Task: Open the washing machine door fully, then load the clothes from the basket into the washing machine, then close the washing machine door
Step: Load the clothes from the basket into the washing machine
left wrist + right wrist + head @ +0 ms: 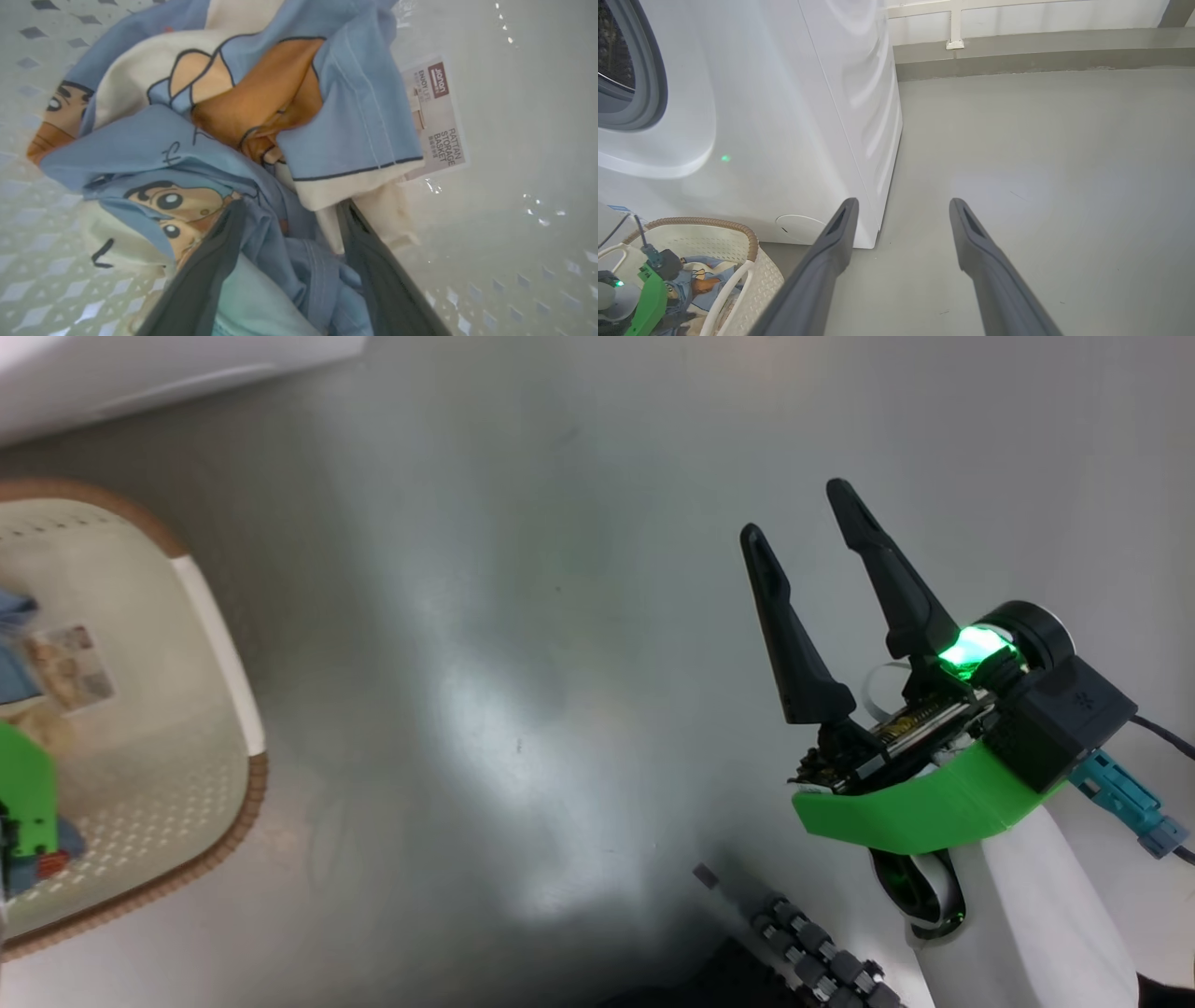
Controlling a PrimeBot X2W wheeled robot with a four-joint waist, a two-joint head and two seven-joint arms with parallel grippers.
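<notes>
Inside the basket (514, 140), clothes (224, 154) overlapping paper label (437, 116) (partly hidden)

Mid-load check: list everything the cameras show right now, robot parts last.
clothes: one heap, light blue and cream with orange prints, in the basket
basket: one, cream with brown rim, on the floor by the washing machine
label: one, pale paper, inside the basket at the clothes' edge
washing machine: one, white, grey gasket showing
floor: grey, glossy
left gripper: open, dark fingers down in the clothes
right gripper: open, dark fingers, over the floor
</notes>
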